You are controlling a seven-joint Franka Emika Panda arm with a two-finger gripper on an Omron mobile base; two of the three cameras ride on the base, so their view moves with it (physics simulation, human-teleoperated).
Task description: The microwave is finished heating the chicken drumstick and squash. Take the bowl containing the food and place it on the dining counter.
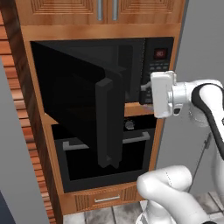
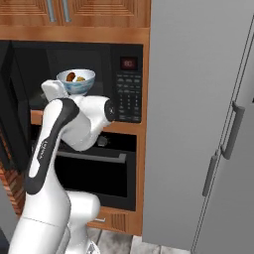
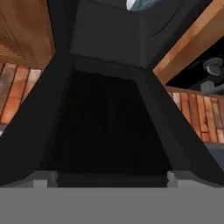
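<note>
The microwave (image 2: pixel 128 89) stands with its dark door (image 1: pixel 78 100) swung wide open towards me. Inside it sits the white bowl with the blue pattern (image 2: pixel 76 84), holding the reddish-brown drumstick (image 2: pixel 71 77) and the yellow squash (image 2: pixel 81 79). My gripper (image 1: pixel 145 89) hovers in front of the microwave's mouth, beside the keypad (image 1: pixel 156 66). In the hand view the gripper (image 3: pixel 109 179) is open, its fingertips (image 3: pixel 44 178) wide apart with nothing between them, facing the dark door. The bowl (image 3: pixel 140 3) peeks in at the top edge there. The dining counter is out of view.
A black oven with a bar handle (image 1: pixel 131 142) sits under the microwave. A tall grey fridge (image 2: pixel 198 124) stands to the right. Wooden cabinets (image 1: pixel 100 8) run above, and a brick wall (image 3: pixel 192 109) lies beside the unit. The open door blocks the left side.
</note>
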